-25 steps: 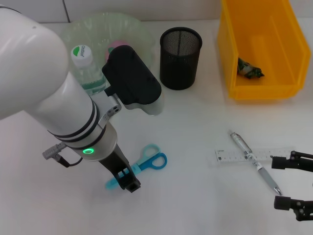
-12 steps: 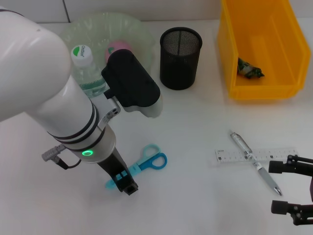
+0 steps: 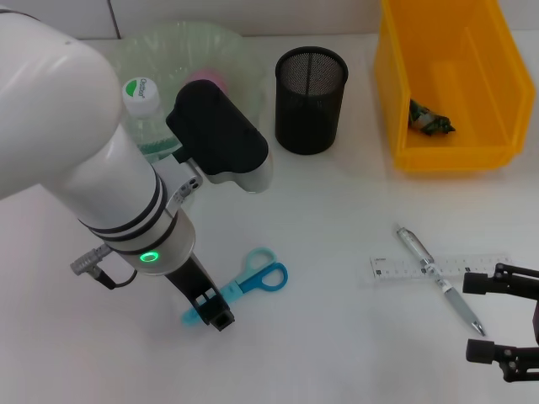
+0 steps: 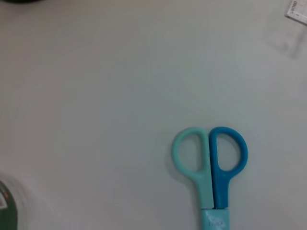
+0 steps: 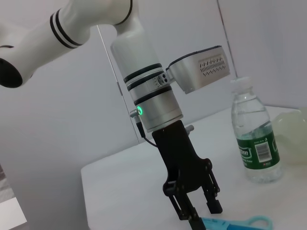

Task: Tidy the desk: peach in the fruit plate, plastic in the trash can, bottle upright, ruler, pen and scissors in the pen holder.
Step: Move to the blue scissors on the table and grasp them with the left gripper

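The step in hand looks like the scissors: the left gripper (image 3: 215,313) is down at the white desk (image 3: 337,194) with its fingers (image 5: 212,203) spread to either side of the blade end of the scissors (image 3: 244,284), which lie flat, their pale teal and blue handle loops pointing away from the fingers toward the black mesh pen holder (image 3: 311,99). The next move would call for closing on the blades, lifting, and carrying them over the holder's rim, blades down. Behind the left arm the water bottle (image 3: 145,118) already stands upright, just before the clear fruit plate (image 3: 244,52) with something pink in it. Further right, a scrap of plastic (image 3: 430,119) sits in the yellow bin (image 3: 396,101). The pen (image 3: 438,278) lies crossed over the clear ruler (image 3: 400,268), just beside the right gripper (image 3: 505,316), whose fingers are spread and empty. A pale wall (image 5: 72,105) backs the desk.
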{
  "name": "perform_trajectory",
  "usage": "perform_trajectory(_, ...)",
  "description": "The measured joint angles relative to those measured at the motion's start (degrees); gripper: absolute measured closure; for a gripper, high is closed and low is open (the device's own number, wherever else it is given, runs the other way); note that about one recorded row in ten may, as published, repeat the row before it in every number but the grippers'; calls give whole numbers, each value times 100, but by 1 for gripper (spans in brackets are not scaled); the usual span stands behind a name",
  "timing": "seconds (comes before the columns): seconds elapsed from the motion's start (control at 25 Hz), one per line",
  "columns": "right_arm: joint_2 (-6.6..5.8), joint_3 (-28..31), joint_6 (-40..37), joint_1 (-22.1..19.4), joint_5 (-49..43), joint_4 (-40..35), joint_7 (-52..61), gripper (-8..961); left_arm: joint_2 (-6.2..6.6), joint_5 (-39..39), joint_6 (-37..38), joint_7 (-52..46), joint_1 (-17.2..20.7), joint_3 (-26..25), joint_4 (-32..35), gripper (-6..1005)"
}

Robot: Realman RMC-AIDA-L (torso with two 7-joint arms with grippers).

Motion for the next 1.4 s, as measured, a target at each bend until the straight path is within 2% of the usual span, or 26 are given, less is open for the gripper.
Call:
perform_trajectory(0.32, 0, -2, 78, 23, 0, 7, 1, 114, 0, -7, -19, -56, 0, -3, -24, 443)
perform_trajectory(0.6, 0, 0, 82, 10, 0, 9, 1, 113, 0, -9, -78, -56, 0, 20, -52, 586)
perform_trajectory(1.0, 0, 0, 87, 5, 1, 11, 3, 113, 0, -18, -87, -55, 1, 37, -97, 662)
perform_trajectory(1.4, 5, 0, 87, -1, 1, 32, 7, 113, 0, -10, -146, -54, -1, 51, -224, 663)
